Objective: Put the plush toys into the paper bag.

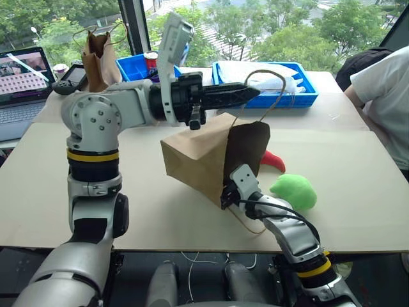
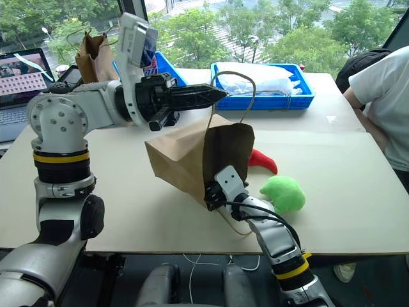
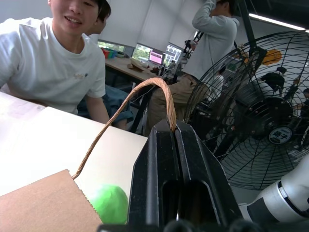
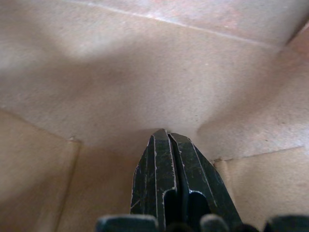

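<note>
The wide brown paper bag (image 1: 195, 160) lies tilted on the table with its mouth turned toward the toys. My left gripper (image 1: 255, 93) is shut on one twine handle (image 3: 145, 89) and holds it up above the bag. My right gripper (image 4: 161, 133) is shut and reaches inside the bag's mouth, its tip against the inner paper. The red chili plush (image 1: 273, 161) lies on the table just behind the bag's open end, partly hidden by it. The green plush (image 1: 294, 190) sits on the table beside the mouth, right of my right arm.
A narrower, darker paper bag (image 1: 99, 57) stands at the back left near a laptop (image 1: 22, 83). Two blue trays (image 1: 300, 96) and a red can (image 1: 151, 61) line the far edge. A person in a white shirt (image 1: 383, 96) sits at the table's right side.
</note>
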Controlling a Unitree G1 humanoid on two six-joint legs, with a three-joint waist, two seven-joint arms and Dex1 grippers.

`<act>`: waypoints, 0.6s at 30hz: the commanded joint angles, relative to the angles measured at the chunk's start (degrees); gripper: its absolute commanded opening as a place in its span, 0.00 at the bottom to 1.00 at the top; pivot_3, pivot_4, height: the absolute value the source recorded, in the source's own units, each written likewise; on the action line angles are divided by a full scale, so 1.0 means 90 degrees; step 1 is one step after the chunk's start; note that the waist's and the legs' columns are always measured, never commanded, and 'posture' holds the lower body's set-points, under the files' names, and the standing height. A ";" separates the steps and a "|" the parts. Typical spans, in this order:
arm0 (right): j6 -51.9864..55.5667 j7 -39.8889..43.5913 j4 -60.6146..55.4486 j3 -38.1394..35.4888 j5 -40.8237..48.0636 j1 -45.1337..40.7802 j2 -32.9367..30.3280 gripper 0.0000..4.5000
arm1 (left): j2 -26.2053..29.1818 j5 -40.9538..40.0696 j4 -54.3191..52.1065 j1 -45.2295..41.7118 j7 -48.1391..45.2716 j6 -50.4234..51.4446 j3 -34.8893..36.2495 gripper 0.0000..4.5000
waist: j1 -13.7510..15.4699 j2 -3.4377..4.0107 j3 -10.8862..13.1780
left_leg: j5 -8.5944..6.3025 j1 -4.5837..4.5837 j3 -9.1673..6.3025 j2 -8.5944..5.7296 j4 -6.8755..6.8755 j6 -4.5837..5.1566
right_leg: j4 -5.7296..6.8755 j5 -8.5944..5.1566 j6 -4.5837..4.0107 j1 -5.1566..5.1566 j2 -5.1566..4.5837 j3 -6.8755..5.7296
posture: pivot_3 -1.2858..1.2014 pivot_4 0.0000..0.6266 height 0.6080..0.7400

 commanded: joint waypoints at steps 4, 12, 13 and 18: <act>0.0661 -0.0053 -0.0010 -0.0363 -0.0025 0.0188 -0.0161 0.01 | 0.0135 -0.0006 -0.0133 0.0353 -0.0081 -0.0347 0.0136 0.00 | 0.0046 0.0002 -0.0001 | -0.0001 -0.0001 0.0000 -0.0001 0.0000 -0.0001 | -0.0015 -0.0001 0.0001 0.0009 -0.0001 -0.0001 | 0.52 0.24 0.62; 0.1388 0.0339 -0.1994 -0.1367 0.1116 0.0201 -0.0202 0.01 | 0.0212 0.0257 -0.0006 0.1006 -0.0422 -0.0673 -0.0236 0.00 | 0.0121 0.0000 0.0002 | 0.0000 -0.0073 0.0000 -0.0001 -0.0003 0.0000 | -0.0018 0.0008 -0.0011 -0.0061 -0.0002 0.0000 | 0.52 0.24 0.62; 0.1566 0.0356 -0.2227 -0.1545 0.1306 0.0207 -0.0214 0.01 | 0.0219 0.0284 0.0029 0.1007 -0.0479 -0.0705 -0.0274 0.00 | 0.0132 0.0001 0.0002 | 0.0000 -0.0084 0.0000 -0.0001 -0.0003 0.0000 | -0.0018 0.0013 -0.0019 -0.0070 -0.0002 0.0000 | 0.52 0.24 0.62; 0.2744 0.0511 -0.3466 -0.2751 0.2474 0.0139 -0.0605 0.33 | 0.0236 0.0450 0.0327 0.0892 -0.0818 -0.0890 -0.0465 0.00 | 0.0163 0.0001 0.0003 | 0.0000 -0.0092 -0.0001 -0.0001 -0.0007 0.0000 | -0.0023 0.0014 -0.0021 -0.0075 -0.0002 -0.0004 | 0.52 0.24 0.62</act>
